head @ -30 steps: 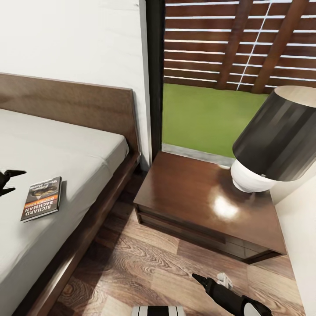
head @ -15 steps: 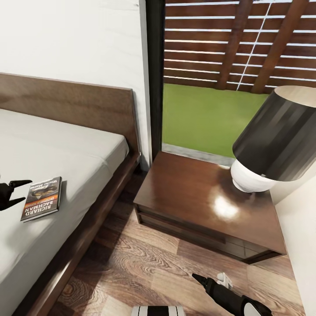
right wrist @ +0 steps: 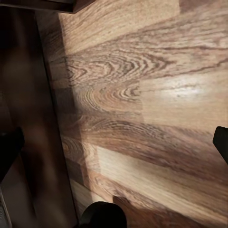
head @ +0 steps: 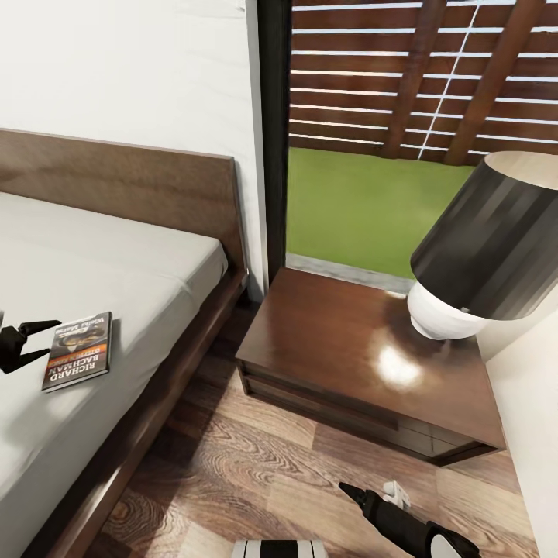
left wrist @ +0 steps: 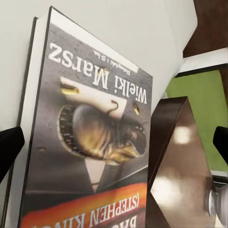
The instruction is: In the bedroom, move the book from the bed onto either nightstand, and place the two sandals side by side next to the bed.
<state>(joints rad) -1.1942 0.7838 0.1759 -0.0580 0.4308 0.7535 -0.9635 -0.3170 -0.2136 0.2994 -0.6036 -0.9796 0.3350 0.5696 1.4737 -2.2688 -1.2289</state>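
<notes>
The book point(head: 78, 350) lies flat on the bed point(head: 139, 271) just ahead of your left gripper point(head: 43, 339), whose jaws gape wide and empty, lined up to straddle its near edge, while your right gripper point(head: 350, 494) hangs parked over the floor point(head: 248, 473), its spread unclear.

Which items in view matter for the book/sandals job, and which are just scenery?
Job items:
- book, flat on the mattress
- bed
- nightstand, a drop spot for the book
- left gripper, open at the book's edge

Just there:
- lamp on the nightstand
- window
- wood floor
- right gripper, low over the floor
</notes>
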